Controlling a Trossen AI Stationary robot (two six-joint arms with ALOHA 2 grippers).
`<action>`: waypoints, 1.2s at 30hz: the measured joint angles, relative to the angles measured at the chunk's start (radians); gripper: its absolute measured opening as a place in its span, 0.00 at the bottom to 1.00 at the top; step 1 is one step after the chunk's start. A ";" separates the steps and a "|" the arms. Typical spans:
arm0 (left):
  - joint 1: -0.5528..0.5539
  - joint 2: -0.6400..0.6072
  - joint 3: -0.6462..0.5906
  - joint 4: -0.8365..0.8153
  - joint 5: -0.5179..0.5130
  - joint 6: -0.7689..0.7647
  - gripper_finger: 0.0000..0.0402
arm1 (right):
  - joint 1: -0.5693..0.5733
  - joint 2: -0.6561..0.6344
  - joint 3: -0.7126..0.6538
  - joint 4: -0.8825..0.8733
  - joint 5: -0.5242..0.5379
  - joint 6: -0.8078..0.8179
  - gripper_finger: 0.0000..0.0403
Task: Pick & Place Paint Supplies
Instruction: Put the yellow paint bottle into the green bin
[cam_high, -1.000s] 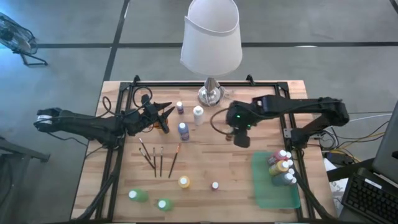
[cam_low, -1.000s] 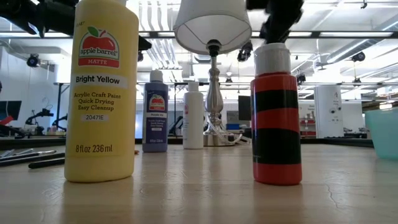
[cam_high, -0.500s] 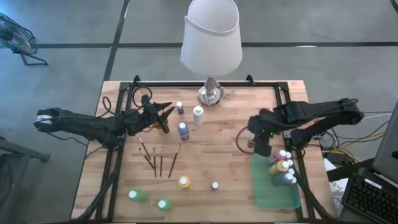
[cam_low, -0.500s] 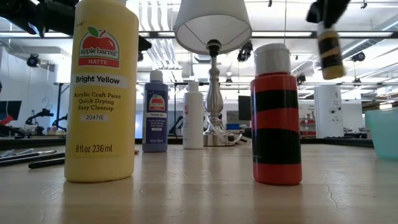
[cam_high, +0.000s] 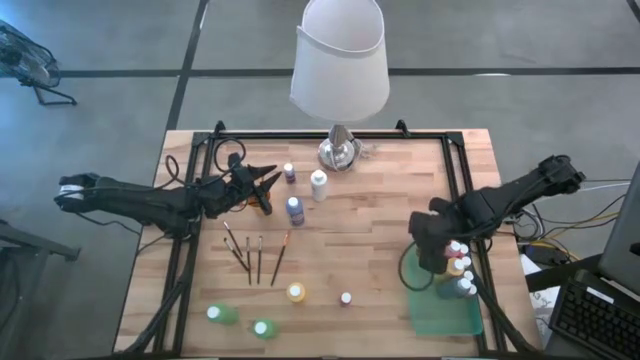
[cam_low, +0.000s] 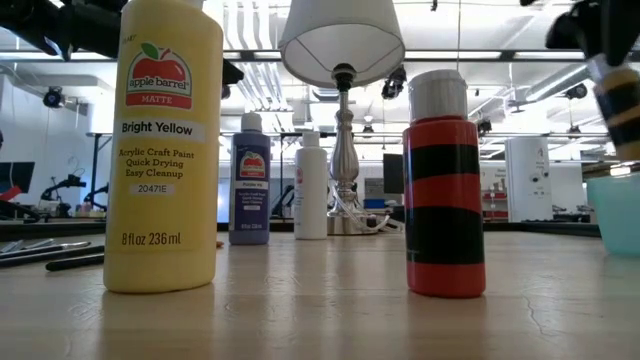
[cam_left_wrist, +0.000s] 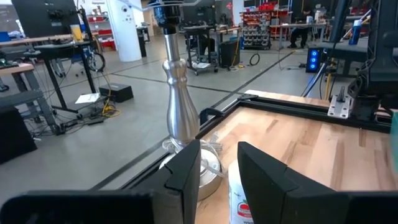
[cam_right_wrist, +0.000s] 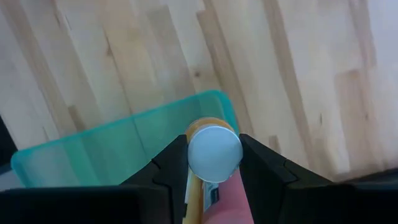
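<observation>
My right gripper (cam_high: 432, 250) points down over the far left corner of the green tray (cam_high: 440, 315), shut on a small orange paint bottle (cam_low: 625, 110) with a white cap. Several capped bottles (cam_high: 456, 268) stand in the tray. More bottles stand on the wood: purple (cam_high: 289, 172), white (cam_high: 318, 183), blue (cam_high: 295, 209), yellow (cam_high: 296, 292), red (cam_high: 346, 298) and two green ones (cam_high: 221, 314). Several paintbrushes (cam_high: 255, 257) lie flat at the left middle. My left gripper (cam_high: 272, 180) hovers level at the far left, open by a narrow gap, with nothing between its fingers. My right gripper pinches the orange bottle between its two fingers at its cap end (cam_right_wrist: 214, 152), coming from above and pointing down. The bottle hangs upright below the fingers, clear of the table and the tray.
A tall lamp stands at the far middle, its silver base (cam_high: 338, 150) on the wood and its white shade (cam_high: 340, 55) high above. A black frame (cam_high: 330, 135) runs round the table's far and side edges. Bare wood lies between the brushes and the tray.
My right gripper has carried the orange bottle from the table's middle toward the right and near edges, to above the tray's far left corner, turning about as it went. The bottle has stayed upright and lifted clear.
</observation>
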 joint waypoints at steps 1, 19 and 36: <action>0.000 0.000 0.000 -0.002 0.000 -0.006 0.28 | 0.012 -0.001 -0.010 0.000 0.001 0.014 0.28; -0.001 0.000 0.000 -0.003 0.002 -0.068 0.28 | 0.078 -0.008 -0.240 0.173 0.060 0.052 0.29; -0.001 0.000 0.000 -0.001 0.003 -0.076 0.28 | 0.085 -0.043 -0.340 0.222 0.051 0.094 0.32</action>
